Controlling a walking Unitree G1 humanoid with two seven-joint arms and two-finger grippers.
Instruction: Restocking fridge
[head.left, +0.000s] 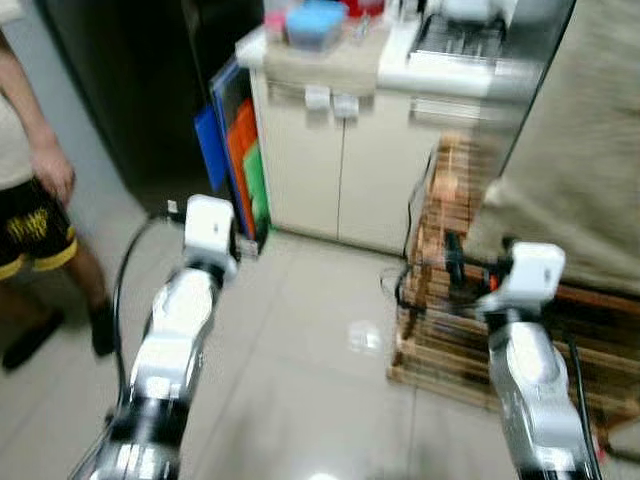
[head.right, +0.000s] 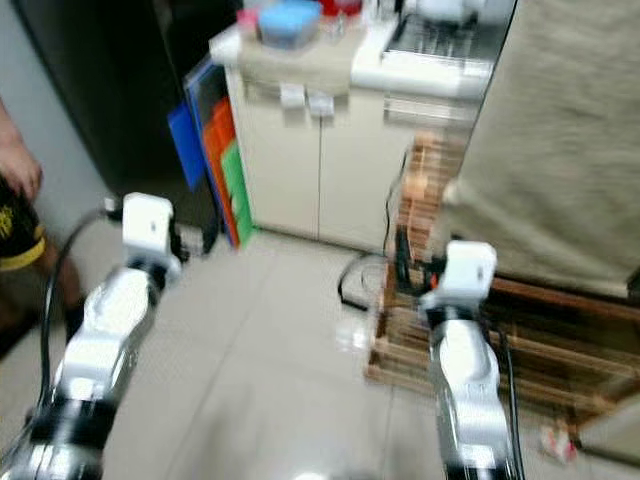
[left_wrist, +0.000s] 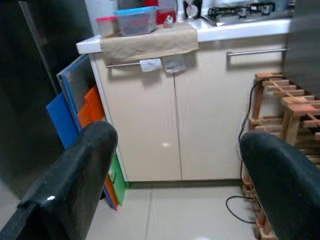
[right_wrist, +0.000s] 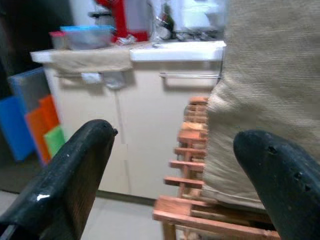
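Observation:
A tall dark appliance (head.left: 110, 80), possibly the fridge, stands at the far left beside a cream counter cabinet (head.left: 330, 170). On the counter sit a clear container with a blue lid (left_wrist: 136, 20) and a smaller red-lidded one (left_wrist: 106, 25), on a beige cloth. My left arm (head.left: 208, 225) and right arm (head.left: 525, 300) reach forward over the tiled floor, well short of the cabinet. In the wrist views, my left gripper (left_wrist: 175, 165) and right gripper (right_wrist: 175, 165) are both open with nothing between the fingers. The head views are blurred.
A person (head.left: 30, 200) stands at the left edge. Blue, orange and green boards (head.left: 240, 170) lean between appliance and cabinet. A wooden rack (head.left: 450, 300) with a cable (head.left: 400, 285) lies at the right, under a beige cover (head.left: 590, 150). A stove (left_wrist: 240, 10) tops the counter.

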